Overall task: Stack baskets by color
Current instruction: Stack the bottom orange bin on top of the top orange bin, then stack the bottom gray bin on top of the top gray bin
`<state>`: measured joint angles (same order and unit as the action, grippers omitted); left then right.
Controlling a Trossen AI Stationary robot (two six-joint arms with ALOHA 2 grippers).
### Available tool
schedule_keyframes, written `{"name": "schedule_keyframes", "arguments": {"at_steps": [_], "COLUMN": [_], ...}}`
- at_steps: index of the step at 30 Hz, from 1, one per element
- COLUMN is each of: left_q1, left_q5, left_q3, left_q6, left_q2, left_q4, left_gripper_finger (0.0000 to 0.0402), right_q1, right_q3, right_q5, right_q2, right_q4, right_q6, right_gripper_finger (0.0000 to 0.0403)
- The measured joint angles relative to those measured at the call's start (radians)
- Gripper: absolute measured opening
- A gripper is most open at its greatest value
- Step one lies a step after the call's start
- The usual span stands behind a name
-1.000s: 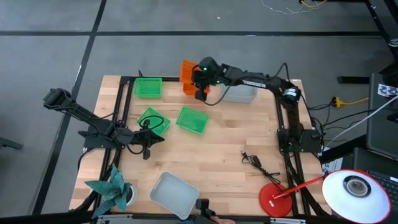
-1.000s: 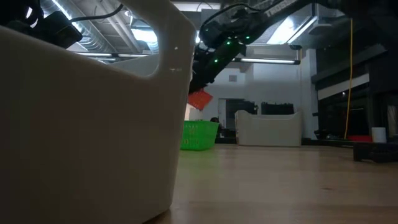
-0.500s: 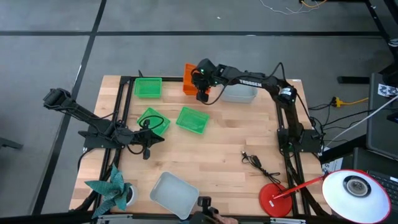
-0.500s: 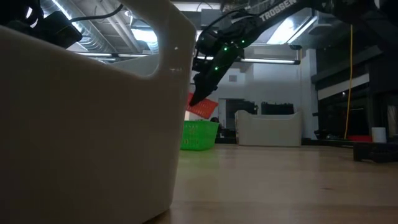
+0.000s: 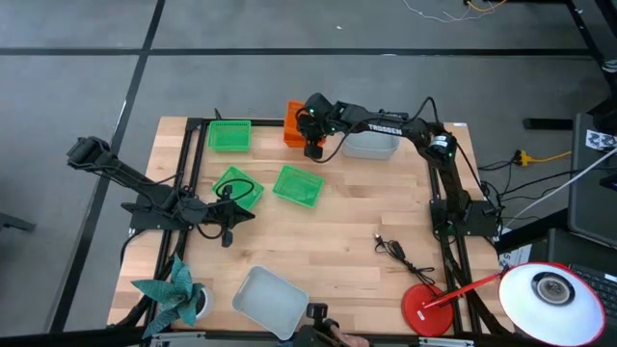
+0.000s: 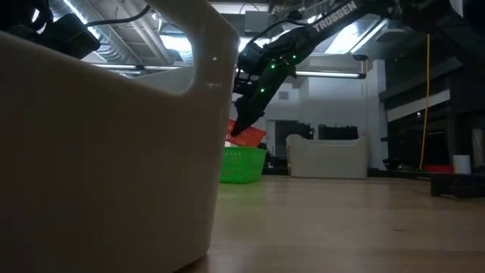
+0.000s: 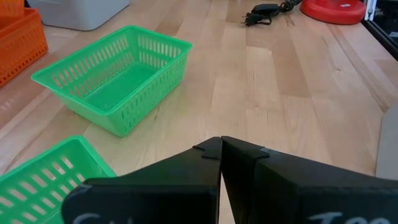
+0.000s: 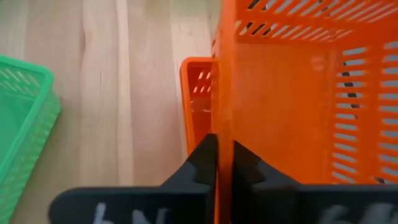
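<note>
My right gripper (image 5: 310, 145) is at the far middle of the table, shut on a tilted orange basket (image 5: 293, 121). A second orange basket (image 8: 198, 93) stands on the table right under it. Three green baskets rest on their bases: one far left (image 5: 229, 135), two mid-table (image 5: 238, 187) (image 5: 298, 186). My left gripper (image 5: 229, 231) waits shut at the left, close to the nearest green basket (image 7: 37, 180), touching nothing. My right gripper pinches one side wall of the orange basket (image 8: 224, 118) by its rim, one finger (image 8: 205, 162) outside and one (image 8: 245, 168) inside. The fingers slant down from the table's right. The basket (image 6: 246, 135) hangs tilted over the lower orange basket; whether the two touch cannot be told.
A pale grey basket (image 5: 371, 145) stands just right of the orange ones. Another (image 5: 270, 301) sits at the near edge and fills the low view's left (image 6: 106, 152). A black cable (image 5: 400, 253), a red lamp base (image 5: 427, 310) and a teal paper figure (image 5: 172, 294) lie near the front.
My right gripper has sunk and tipped further downward with the orange basket. The basket has come down from well above the green basket's rim to just over the second orange basket, still tilted.
</note>
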<state>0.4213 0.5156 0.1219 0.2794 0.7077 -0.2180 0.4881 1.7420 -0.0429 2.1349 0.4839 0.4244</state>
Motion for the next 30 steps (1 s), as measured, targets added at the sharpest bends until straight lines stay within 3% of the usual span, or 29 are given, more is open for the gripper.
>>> {"name": "schedule_keyframes", "arguments": {"at_steps": [5,12,20,30], "left_q1": [0.0,0.0,0.0,0.0], "left_q5": [0.0,0.0,0.0,0.0], "left_q3": [0.0,0.0,0.0,0.0], "left_q6": [0.0,0.002,0.001,0.0], "left_q2": [0.0,0.0,0.0,0.0], "left_q4": [0.0,0.0,0.0,0.0], "left_gripper_finger": [0.0,0.0,0.0,0.0], "right_q1": [0.0,0.0,-0.043,-0.197], "right_q3": [0.0,0.0,0.0,0.0], "right_q5": [0.002,0.087,0.086,0.076], "right_q2": [0.0,0.0,-0.033,-0.071], "right_q4": [0.019,0.026,0.048,0.381], "right_q6": [0.023,0.023,-0.056,-0.267], "right_gripper_finger": [0.004,0.0072,0.0078,0.0078]}}
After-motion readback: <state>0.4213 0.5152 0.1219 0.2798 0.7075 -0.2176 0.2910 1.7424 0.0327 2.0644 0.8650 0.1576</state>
